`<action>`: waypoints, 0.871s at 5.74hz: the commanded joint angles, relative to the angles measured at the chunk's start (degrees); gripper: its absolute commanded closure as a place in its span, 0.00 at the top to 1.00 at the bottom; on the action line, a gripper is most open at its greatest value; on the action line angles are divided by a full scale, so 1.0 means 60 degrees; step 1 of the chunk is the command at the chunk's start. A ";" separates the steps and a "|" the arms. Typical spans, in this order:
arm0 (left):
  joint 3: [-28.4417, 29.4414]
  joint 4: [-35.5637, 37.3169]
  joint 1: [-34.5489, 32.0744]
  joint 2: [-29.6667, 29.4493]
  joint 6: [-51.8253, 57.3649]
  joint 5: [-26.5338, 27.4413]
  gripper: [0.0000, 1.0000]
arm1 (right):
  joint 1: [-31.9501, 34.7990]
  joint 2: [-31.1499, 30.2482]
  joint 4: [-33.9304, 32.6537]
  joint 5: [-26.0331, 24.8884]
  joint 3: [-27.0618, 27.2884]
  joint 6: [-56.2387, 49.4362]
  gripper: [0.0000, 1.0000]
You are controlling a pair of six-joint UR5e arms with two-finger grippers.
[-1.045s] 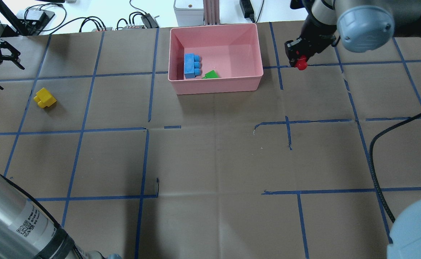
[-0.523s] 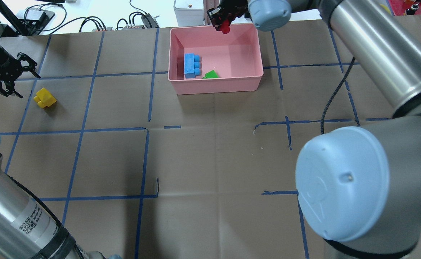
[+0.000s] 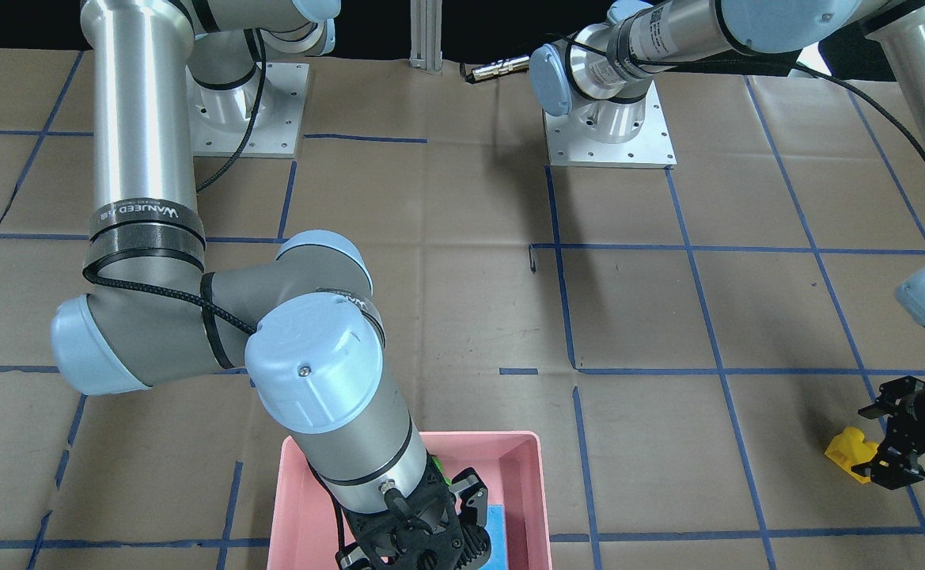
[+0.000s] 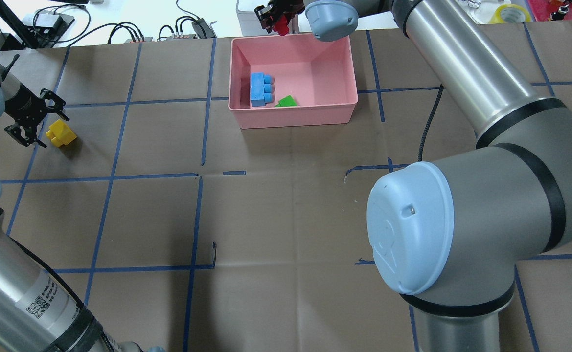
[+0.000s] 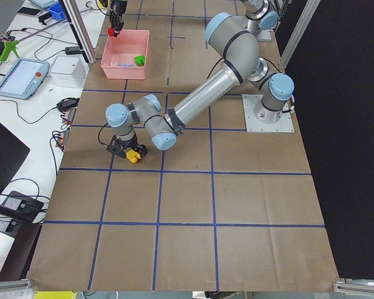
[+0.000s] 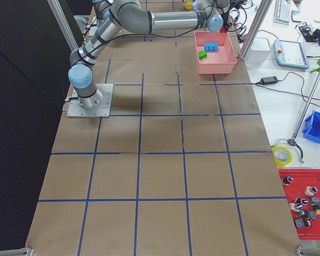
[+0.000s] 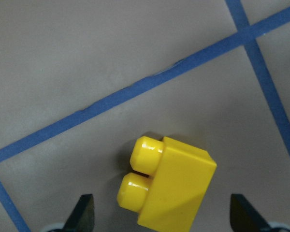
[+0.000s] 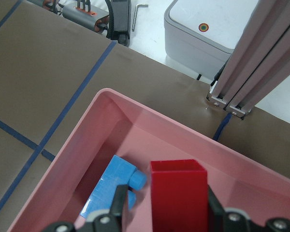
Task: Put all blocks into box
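The pink box stands at the table's far middle and holds the blue block and the green block. My right gripper is opening to release the red block high over the box's far-left part. In the right wrist view the red block hangs above the box, beside the blue block. The yellow block lies on the table at far left. My left gripper is open, and the yellow block lies between its fingertips.
A white device and an aluminium post stand just behind the box. Cables lie at the table's back left. My right arm's elbow reaches across the table's right half. Blue tape lines cross the brown table.
My right gripper has carried the red block leftward from the box's right side to above its far-left part. My left gripper has moved toward the yellow block and now straddles it.
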 commanded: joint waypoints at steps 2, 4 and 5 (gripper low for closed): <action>-0.0115 0.0354 0.0041 -0.0144 0.0347 0.0073 0.99 | -0.0011 -0.0110 0.0757 -0.0088 0.0114 -0.0050 1.00; -0.0072 0.0341 0.0027 -0.0144 0.0334 -0.0014 0.93 | -0.0084 -0.0532 0.1589 -0.0306 0.0420 -0.0021 1.00; -0.0043 0.0254 0.0027 -0.0144 0.0334 -0.0015 0.84 | -0.0229 -0.1217 0.2814 -0.1222 0.0625 -0.0035 1.00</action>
